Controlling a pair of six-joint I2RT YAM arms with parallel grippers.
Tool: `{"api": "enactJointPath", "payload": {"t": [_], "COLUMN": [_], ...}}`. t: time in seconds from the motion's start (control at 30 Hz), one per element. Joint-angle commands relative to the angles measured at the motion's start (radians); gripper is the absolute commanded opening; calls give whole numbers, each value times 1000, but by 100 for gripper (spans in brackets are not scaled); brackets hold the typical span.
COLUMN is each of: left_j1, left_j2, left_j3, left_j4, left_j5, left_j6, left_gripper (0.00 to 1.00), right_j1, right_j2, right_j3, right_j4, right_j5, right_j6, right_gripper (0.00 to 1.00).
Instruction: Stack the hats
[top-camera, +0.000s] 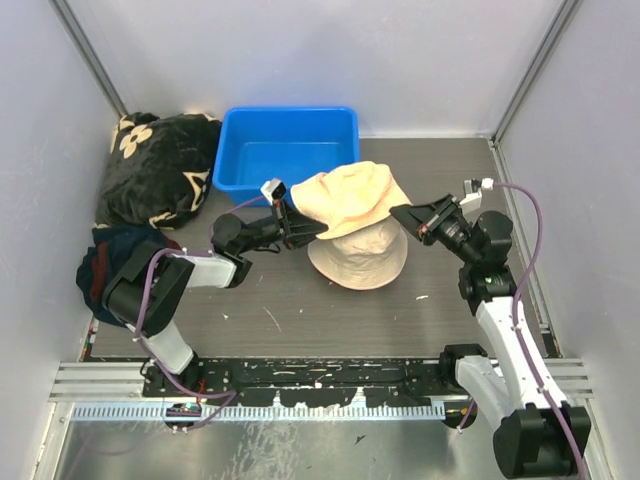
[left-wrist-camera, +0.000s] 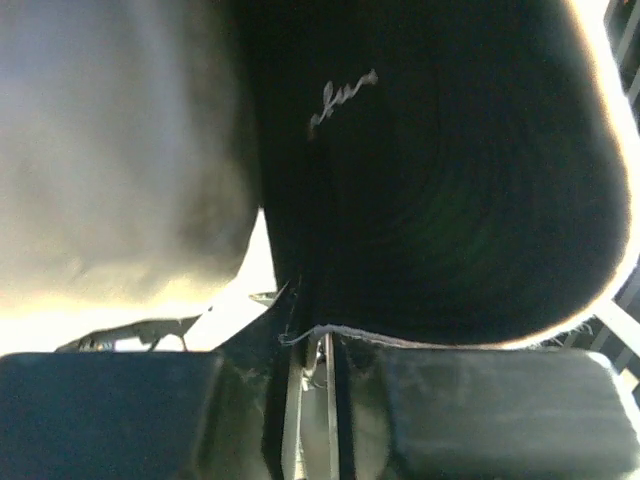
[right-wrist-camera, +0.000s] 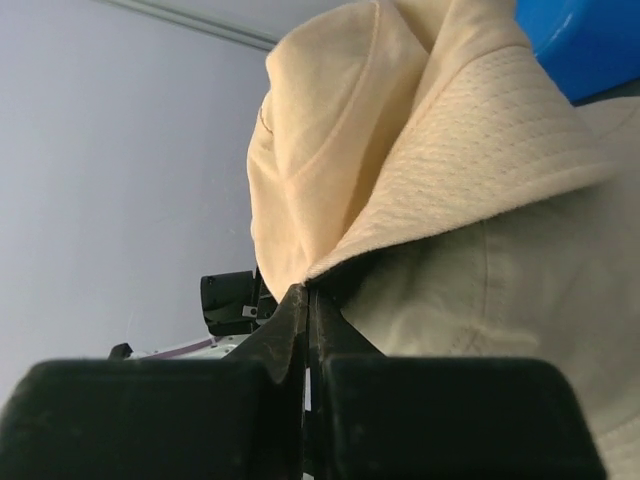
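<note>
Above the middle of the dark grey worktop (top-camera: 300, 310), a soft cream-beige fabric bucket hat (top-camera: 350, 198) hangs crumpled between the two arms. The left arm folds low at its elbow by the worktop's left side, and its forearm reaches rightward, nearly level. The left tool (top-camera: 303, 226) is clenched on the hat's left brim edge. In the left wrist view its fingers (left-wrist-camera: 480, 415) are pressed together on a thin fabric rim, with the hat's shadowed underside filling the view.

The right arm rises from its base at the near right and bends at the elbow, and its forearm points left. The right tool (top-camera: 404, 214) is clamped on the opposite brim. The right wrist view shows that tool (right-wrist-camera: 305, 295) with no gap between its fingers and the stitched brim pinched at their tips.

Directly beneath the held hat, a second cream-beige bucket hat (top-camera: 360, 260) sits crown-up on the worktop. Whether the two hats touch cannot be told.

Behind them stands a bright blue plastic tub (top-camera: 290, 150). A black blanket with cream flowers (top-camera: 160, 165) lies at the far left.
</note>
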Motion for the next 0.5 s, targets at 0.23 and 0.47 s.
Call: {"api": "enactJointPath", "payload": {"t": [0.23, 0.47], "left_j1": [8, 37], "left_j2": [-78, -162], "left_j3": [-238, -336], "left_j4": [36, 36], "left_j5": [16, -3], "left_j6": [51, 69], "left_gripper": [47, 52], "right_j1": [-14, -14], "right_j2": [-187, -252], "right_j3": [-67, -106], "right_j4": [-297, -482], "right_j5": [-11, -4], "right_j6": [-137, -212], "right_gripper": [1, 1]}}
